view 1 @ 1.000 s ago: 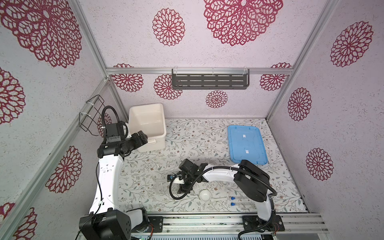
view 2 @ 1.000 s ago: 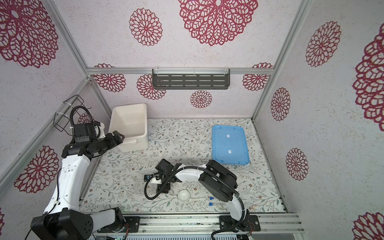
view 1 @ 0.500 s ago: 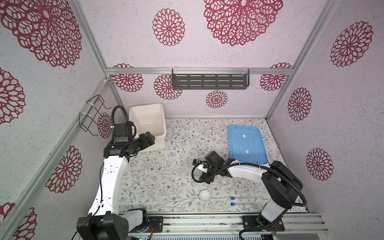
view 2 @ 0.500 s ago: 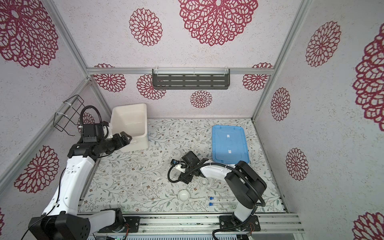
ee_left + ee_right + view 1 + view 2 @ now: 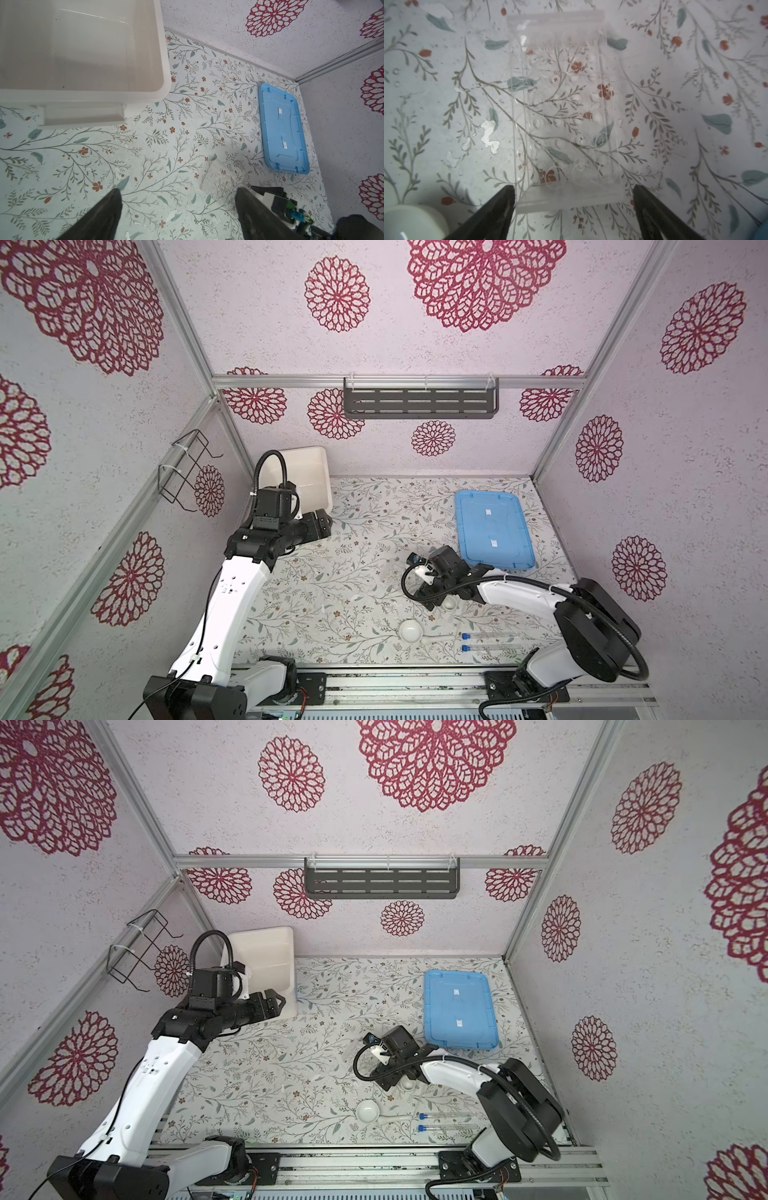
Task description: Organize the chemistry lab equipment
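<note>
Clear plastic with rows of round holes, the rack point(image 5: 562, 108) is lying flat near the middle of the flowered table point(image 5: 357, 531), so see-through that the leaf print is showing through it. Its near short end is sitting between the fingertips of the right claw point(image 5: 574, 192), whose fingers are standing apart with a sliver of table showing on each side, gripping nothing. Bare table is lying open along both long edges of the rack and past its far end. Just beside the claw a small white bowl point(image 5: 449, 605) is sitting upright. A wider white bowl point(image 5: 410, 630) is resting nearer the front rail point(image 5: 415, 674), with the white stick point(image 5: 436, 640) beside it and two blue-capped tubes point(image 5: 490, 636) lying side by side. The blue lid point(image 5: 492, 535) is lying flat off to the right. The left claw point(image 5: 178, 192) is hanging spread and empty by the corner of the white tub point(image 5: 326, 485), well apart from the rack.
</note>
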Robot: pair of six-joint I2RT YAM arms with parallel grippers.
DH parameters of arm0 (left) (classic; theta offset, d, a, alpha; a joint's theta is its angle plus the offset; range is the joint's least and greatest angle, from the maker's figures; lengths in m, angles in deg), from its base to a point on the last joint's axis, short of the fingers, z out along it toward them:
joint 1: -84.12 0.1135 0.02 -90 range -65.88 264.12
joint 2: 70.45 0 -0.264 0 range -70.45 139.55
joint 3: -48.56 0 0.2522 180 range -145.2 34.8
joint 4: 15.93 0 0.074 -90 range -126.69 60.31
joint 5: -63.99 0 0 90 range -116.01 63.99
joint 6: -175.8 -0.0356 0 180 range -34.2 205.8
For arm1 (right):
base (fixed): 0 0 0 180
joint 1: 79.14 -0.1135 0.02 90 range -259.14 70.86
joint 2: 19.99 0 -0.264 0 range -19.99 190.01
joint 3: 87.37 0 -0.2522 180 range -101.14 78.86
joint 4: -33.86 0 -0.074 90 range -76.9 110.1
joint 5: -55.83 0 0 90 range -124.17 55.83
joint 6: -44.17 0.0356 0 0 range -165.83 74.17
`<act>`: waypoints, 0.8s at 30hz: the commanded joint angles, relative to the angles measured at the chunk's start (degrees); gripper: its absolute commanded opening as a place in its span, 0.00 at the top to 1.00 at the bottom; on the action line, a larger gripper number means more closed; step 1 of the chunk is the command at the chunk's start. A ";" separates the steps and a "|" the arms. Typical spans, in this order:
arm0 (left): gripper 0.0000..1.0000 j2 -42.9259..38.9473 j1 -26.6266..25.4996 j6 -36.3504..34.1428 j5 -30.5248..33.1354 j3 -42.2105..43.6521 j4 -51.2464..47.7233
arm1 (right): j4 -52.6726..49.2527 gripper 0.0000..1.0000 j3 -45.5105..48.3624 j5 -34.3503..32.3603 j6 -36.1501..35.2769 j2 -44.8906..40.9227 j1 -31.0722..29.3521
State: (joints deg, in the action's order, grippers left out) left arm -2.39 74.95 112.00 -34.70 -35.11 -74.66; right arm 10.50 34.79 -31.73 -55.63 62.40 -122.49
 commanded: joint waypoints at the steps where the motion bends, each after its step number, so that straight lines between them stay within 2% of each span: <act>1: 0.11 -1.60 -4.00 -2.72 3.53 0.95 3.81 | -2.51 0.07 -1.56 -6.57 3.69 -7.64 0.06; 3: 0.11 -1.45 -5.78 -3.68 4.34 1.00 4.84 | -4.89 0.07 -1.98 -6.23 3.03 -11.59 0.11; 4: 0.11 -1.28 -6.24 -3.78 4.15 1.07 5.34 | -6.55 0.07 -2.14 -4.77 0.49 -13.76 0.10; 7: 0.11 -0.61 -6.58 -3.61 4.71 1.35 6.05 | -15.23 0.07 -2.65 3.06 -15.12 -18.59 0.04; 11: 0.11 -0.14 -6.56 -3.37 7.06 2.07 6.36 | -29.91 0.10 -5.93 4.10 -27.48 -17.80 0.02; 14: 0.11 -0.28 -6.57 -2.50 8.21 2.56 6.17 | -42.75 0.16 -8.07 2.62 -30.89 -13.71 0.02; 16: 0.11 -0.59 -6.55 -2.10 8.37 3.32 6.21 | -47.92 0.19 -7.99 -1.08 -32.51 -12.21 0.02; 18: 0.11 -0.90 -6.54 -1.58 8.53 4.23 6.46 | -49.35 0.20 -6.95 -3.20 -32.56 -12.19 0.02; 24: 0.10 -0.74 -6.47 -1.36 9.69 5.01 6.20 | -45.94 0.25 -3.04 -1.75 -31.39 -11.54 -0.05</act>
State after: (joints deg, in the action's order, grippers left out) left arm -2.57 68.50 110.14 -26.46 -29.84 -69.55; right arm -33.50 30.99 -32.93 -85.62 50.95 -122.45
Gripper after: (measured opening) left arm 0.899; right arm 0.758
